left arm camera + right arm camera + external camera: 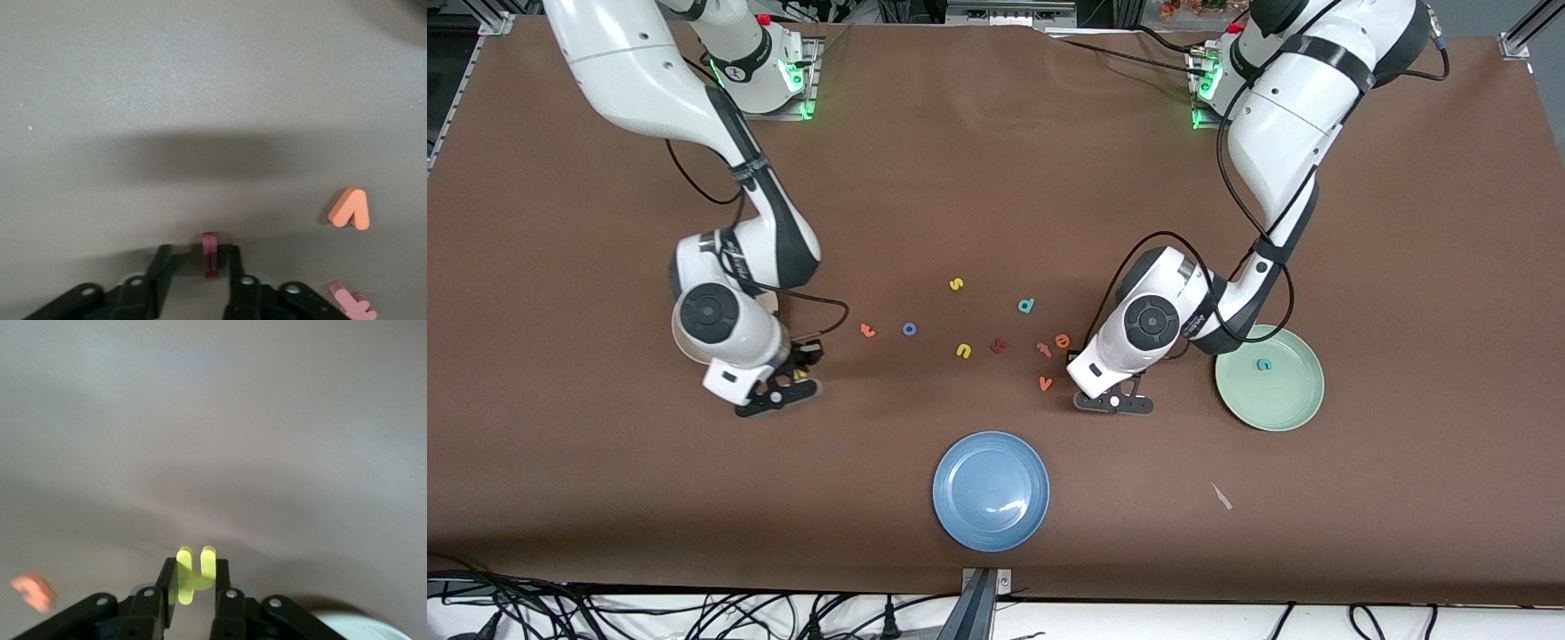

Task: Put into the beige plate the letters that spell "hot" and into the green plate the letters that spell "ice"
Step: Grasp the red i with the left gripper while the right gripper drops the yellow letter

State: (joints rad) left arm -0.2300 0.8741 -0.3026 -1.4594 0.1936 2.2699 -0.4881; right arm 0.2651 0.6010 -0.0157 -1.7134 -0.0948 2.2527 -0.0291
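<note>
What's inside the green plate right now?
The green plate holds one teal "c", lying flat toward the edge farther from the front camera. The left arm covers the rim at that edge, so anything there cannot be seen.

The left arm comes from its base at the table's top edge, bends at the elbow and points its wrist down. The left gripper (211, 263) sits low at the tabletop, its fingers (235, 267) closing on a dark red "i" (210, 253) standing between them. The right arm folds likewise, wrist down. The right gripper (195, 587) is clamped on a yellow "h" (193, 577), just above the table.
</note>
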